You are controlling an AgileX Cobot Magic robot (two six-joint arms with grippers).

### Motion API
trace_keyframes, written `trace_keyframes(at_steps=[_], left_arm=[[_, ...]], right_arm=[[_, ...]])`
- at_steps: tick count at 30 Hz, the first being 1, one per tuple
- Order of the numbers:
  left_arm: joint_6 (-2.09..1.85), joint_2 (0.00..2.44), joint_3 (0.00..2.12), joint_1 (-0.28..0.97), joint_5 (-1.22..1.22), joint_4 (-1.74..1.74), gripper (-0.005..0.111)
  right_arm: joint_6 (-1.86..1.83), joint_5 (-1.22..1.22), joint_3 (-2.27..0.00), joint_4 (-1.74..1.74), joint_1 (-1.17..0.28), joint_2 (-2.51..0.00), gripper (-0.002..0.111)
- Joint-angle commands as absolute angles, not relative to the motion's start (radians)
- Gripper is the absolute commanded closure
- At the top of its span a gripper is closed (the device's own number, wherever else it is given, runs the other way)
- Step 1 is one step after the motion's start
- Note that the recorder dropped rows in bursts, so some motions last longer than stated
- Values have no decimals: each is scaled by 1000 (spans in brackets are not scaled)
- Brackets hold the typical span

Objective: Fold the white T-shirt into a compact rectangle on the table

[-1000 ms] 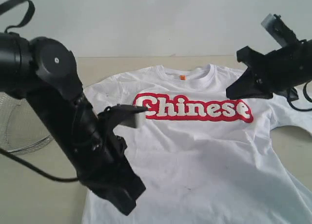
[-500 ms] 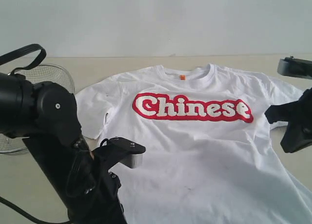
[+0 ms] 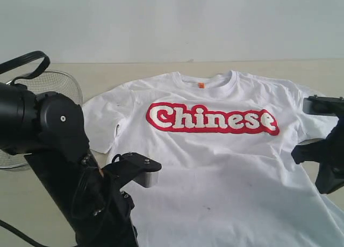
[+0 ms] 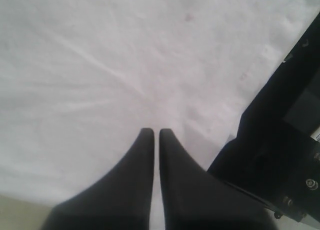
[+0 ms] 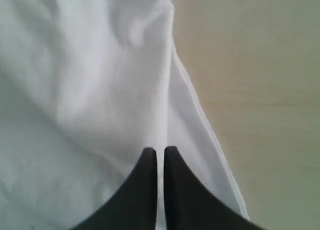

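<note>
The white T-shirt (image 3: 215, 161) lies spread face up on the table (image 3: 134, 71), its red "Chinese" lettering and neck tag showing. My left arm (image 3: 64, 166) stands at the shirt's near left side. In the left wrist view my left gripper (image 4: 156, 133) is shut, empty, just above smooth white shirt fabric (image 4: 125, 65). My right arm (image 3: 328, 161) hangs at the shirt's right edge. My right gripper (image 5: 160, 150) is shut with nothing in it, over a wrinkled side hem of the shirt (image 5: 75, 90) beside bare table (image 5: 260, 90).
A round wire-mesh basket (image 3: 54, 85) sits on the table at the left, partly behind my left arm. A pale wall rises behind the table's far edge. Bare tabletop shows beyond the collar and to the right of the shirt.
Both arms have pulled back from over the shirt's chest. The left arm dropped to the near left, uncovering the basket; the right sank to the shirt's right edge. Both stayed shut.
</note>
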State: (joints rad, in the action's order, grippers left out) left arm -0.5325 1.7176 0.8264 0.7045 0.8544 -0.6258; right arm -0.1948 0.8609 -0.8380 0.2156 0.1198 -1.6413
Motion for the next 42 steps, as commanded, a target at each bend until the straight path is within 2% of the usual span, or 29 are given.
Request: trace_keyframes(at_steps=[1, 42], left_arm=[[-540, 1712, 822, 709, 851, -638, 102], [-546, 1712, 822, 709, 826, -657, 102]], right_arm=[[-166, 853, -838, 182, 118, -1679, 108], [-94, 772, -838, 125, 118, -1838, 108]])
